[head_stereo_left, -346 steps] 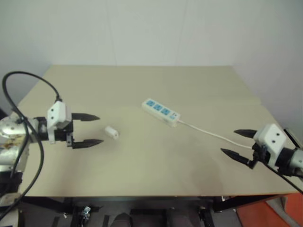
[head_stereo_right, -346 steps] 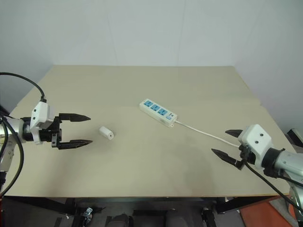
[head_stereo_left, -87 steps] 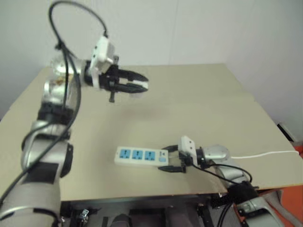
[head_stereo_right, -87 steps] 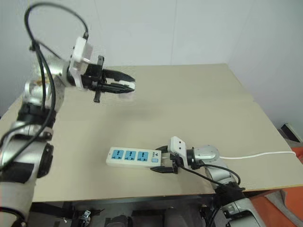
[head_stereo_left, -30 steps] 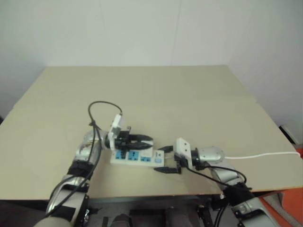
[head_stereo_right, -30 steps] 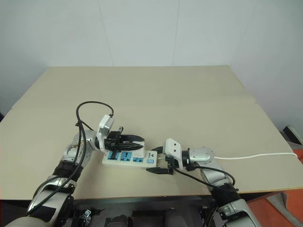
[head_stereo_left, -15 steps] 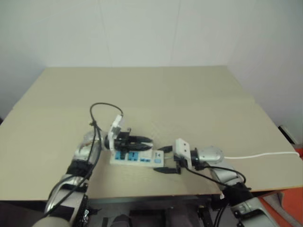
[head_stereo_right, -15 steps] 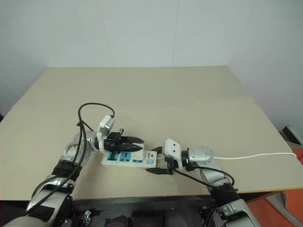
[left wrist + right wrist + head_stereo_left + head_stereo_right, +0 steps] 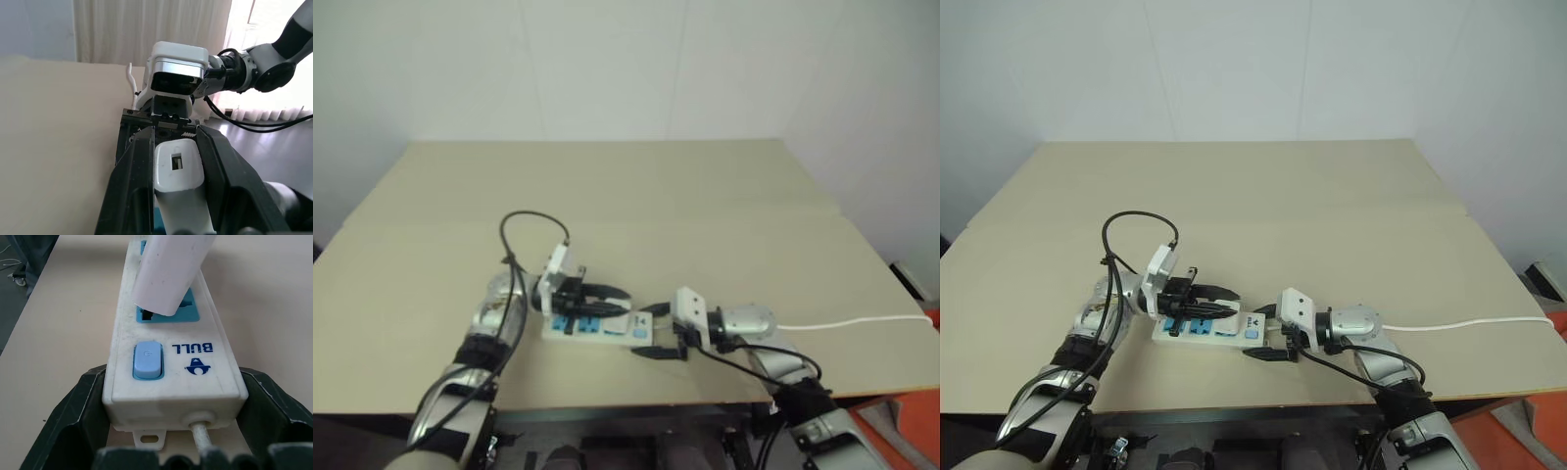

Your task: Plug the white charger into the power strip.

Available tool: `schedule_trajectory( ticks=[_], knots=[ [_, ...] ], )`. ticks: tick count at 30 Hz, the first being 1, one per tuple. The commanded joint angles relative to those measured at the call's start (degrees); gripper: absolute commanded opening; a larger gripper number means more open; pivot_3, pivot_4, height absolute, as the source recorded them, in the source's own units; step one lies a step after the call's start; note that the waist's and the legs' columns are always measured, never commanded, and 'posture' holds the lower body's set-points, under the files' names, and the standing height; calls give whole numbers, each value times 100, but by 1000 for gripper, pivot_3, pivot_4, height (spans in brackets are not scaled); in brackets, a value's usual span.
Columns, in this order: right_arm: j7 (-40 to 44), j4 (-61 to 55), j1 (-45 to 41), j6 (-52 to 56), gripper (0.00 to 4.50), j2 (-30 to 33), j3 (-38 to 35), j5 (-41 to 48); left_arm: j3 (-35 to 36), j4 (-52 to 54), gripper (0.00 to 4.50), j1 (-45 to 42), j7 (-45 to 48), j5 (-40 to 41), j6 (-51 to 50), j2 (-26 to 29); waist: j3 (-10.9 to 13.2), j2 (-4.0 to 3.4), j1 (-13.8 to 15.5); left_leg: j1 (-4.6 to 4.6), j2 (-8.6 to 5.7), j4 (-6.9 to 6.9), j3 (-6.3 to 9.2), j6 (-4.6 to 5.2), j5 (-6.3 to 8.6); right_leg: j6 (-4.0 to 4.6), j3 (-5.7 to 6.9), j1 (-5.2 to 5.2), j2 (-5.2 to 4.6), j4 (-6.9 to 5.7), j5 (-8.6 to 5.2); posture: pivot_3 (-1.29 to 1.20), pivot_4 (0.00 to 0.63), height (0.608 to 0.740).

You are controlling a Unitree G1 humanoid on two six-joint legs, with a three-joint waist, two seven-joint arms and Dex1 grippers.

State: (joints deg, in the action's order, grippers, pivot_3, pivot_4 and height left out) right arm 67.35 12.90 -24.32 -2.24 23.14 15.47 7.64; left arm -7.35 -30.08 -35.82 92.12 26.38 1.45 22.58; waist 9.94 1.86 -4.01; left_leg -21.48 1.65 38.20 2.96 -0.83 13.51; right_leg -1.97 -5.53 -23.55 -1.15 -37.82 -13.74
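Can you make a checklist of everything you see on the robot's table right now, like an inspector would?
Surface: tan table, mostly bare.
Job's things: the white charger sits tilted over the socket nearest the blue switch of the power strip; whether it is fully in cannot be told.
Clutter: nothing seen.
Grippers: left gripper is shut on the white charger; right gripper clamps the switch end of the power strip, a finger on each side.
Cables: the strip's thin white cord runs off the table's right edge; a black cable loops above the left arm.
Surroundings: plain white walls.
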Motion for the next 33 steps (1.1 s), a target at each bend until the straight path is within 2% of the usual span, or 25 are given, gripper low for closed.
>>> schedule_trajectory(
  ticks=[1, 8, 15, 20, 27, 30, 31, 33],
  knots=[
    [9, -184, -16, -259, 3434, -28, 16, 50, -64, 51, 990, 374, -93, -362, 232, 105, 0, 0, 0, 17, 0, -9, 1, 0, 0, -2, 1, 18, 0, 11, -1, 0, 150, 740],
    [80, -186, 14, -360, 3434, -33, -7, 120, 87, 522, 990, 934, -132, -300, 437, 312, 0, 0, -15, 33, 4, -31, 0, 0, 1, -2, 1, 32, 0, 29, -3, 0, 150, 740],
    [135, -153, -53, -464, 3434, -54, 36, 145, 0, 154, 990, 1062, -234, -595, 1090, 311, -1, -1, -16, 36, 5, -33, -3, 0, 1, -2, 0, 33, 1, 30, -4, 0, 150, 740],
    [143, -158, -62, -498, 3434, -33, 6, 164, 0, -12, 990, 1171, -271, -474, 1268, 226, -11, -12, -11, 39, 5, -33, -2, 0, 1, -2, -1, 37, 1, 30, -4, 0, 150, 740],
    [143, -220, 5, -492, 3434, 22, 7, 154, -24, -177, 990, 1164, -395, -505, 1132, 198, -24, -26, -1, 40, 4, -33, -3, 0, 1, -4, 0, 40, 1, 32, -6, 0, 150, 740],
    [133, -217, 18, -502, 3434, 29, 17, 139, 129, -211, 990, 1093, -379, -201, 765, 135, -29, -32, 1, 40, 4, -33, -2, 0, 1, -4, 0, 41, 1, 32, -7, 0, 150, 740],
    [129, -211, 17, -502, 3434, 28, 19, 136, 186, -214, 1721, 1078, -398, -128, 734, 105, -30, -35, -4, 40, 4, -33, -2, 0, 1, -5, 0, 41, 1, 33, -7, 0, 150, 740],
    [117, -195, 13, -509, 3434, 21, 26, 128, 250, -178, 2290, 1070, -322, -42, 700, 80, -32, -39, -14, 39, 4, -36, -5, 1, 2, -5, -3, 37, 2, 36, -8, 0, 150, 740]
  ],
)
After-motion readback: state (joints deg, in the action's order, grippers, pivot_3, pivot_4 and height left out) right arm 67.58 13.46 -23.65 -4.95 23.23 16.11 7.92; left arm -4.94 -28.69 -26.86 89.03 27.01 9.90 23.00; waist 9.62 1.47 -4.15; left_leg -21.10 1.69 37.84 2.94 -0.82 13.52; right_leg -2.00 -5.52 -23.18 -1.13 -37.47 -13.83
